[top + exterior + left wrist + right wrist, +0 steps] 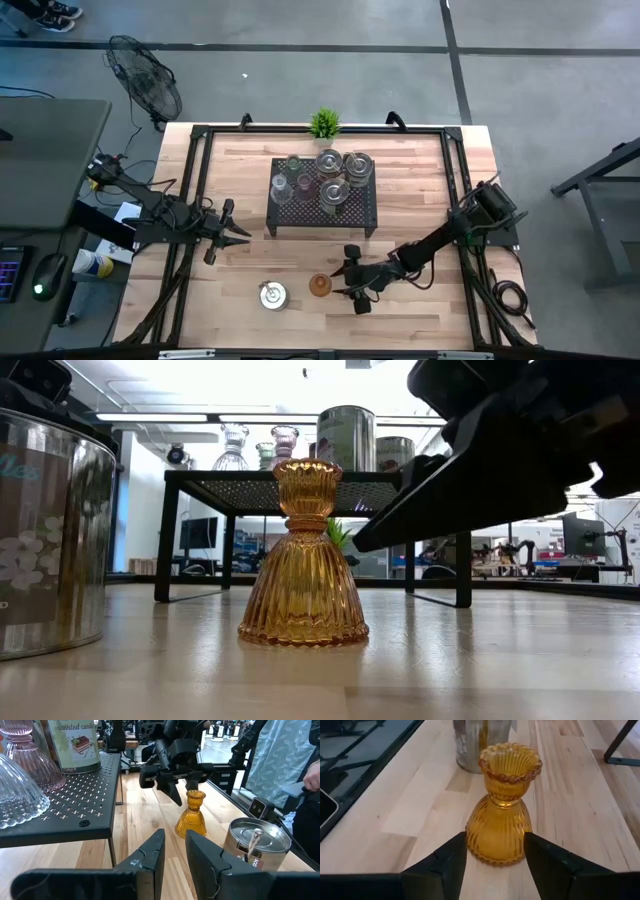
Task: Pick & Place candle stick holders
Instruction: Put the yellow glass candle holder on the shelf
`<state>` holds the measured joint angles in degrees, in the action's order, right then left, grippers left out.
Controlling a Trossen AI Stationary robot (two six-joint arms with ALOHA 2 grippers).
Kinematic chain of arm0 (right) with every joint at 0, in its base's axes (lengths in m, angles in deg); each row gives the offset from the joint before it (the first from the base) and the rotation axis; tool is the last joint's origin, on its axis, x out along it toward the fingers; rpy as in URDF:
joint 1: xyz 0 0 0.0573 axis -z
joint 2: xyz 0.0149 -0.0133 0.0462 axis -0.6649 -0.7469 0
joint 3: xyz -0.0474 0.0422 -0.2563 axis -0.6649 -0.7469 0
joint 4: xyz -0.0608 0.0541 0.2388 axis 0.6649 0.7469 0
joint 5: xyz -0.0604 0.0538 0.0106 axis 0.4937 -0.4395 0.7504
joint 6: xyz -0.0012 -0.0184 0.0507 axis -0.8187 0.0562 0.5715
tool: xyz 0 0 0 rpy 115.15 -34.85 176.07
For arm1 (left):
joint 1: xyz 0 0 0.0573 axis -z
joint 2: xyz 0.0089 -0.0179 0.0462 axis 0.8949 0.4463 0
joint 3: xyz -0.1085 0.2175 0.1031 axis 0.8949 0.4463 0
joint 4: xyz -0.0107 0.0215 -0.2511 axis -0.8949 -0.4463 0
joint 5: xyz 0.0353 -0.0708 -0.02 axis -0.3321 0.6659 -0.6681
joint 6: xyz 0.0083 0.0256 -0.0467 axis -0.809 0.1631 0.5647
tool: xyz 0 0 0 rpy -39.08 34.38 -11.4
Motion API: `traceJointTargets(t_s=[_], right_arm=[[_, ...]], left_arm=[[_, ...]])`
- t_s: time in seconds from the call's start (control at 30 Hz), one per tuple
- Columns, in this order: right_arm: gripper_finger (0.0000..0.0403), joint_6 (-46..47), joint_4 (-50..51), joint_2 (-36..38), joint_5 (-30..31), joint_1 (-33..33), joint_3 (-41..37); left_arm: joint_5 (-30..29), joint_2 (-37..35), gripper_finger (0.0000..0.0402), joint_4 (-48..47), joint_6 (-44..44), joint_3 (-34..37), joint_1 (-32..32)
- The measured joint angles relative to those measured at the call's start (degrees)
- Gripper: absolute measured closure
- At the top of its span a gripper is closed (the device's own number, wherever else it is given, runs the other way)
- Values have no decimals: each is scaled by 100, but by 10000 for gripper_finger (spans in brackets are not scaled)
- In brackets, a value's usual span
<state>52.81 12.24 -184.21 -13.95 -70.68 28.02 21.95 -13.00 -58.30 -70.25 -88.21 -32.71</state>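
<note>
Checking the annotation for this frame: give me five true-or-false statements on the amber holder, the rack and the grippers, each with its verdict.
1. The amber holder stands upright on the table. True.
2. The right gripper has lifted the amber holder off the table. False: the holder rests on the wood, and the part-open fingers are just short of it.
3. The rack carries several holders and tins. True.
4. The left gripper is over the rack. False: it waits beside the rack, on the table's left part.
5. A silver tin stands on the table near the amber holder. True.
</note>
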Motion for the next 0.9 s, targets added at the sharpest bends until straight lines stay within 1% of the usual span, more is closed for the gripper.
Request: traceJointTargets(t_s=[0.13, 0.33, 0.43, 0.53, 0.7, 0.83, 0.9], right_arm=[[192, -32, 15, 0, 62, 19, 0], [124, -162, 11, 0, 122, 20, 0], [101, -179, -11, 0, 123, 24, 0], [94, -181, -154, -12, 124, 25, 0], [94, -329, -979, -270, 51, 33, 2], [94, -306, -1052, -382, 288, 43, 2], [94, -309, -1300, -490, 294, 59, 1]], left_arm=[[0, 0, 328, 1, 0, 0, 0], [0, 0, 328, 1, 0, 0, -1], [0, 0, 328, -1, 0, 0, 0], [0, 0, 328, 1, 0, 0, 0], [0, 0, 328, 1, 0, 0, -1], [0, 0, 328, -1, 0, 0, -2], [0, 0, 328, -1, 0, 0, -1]])
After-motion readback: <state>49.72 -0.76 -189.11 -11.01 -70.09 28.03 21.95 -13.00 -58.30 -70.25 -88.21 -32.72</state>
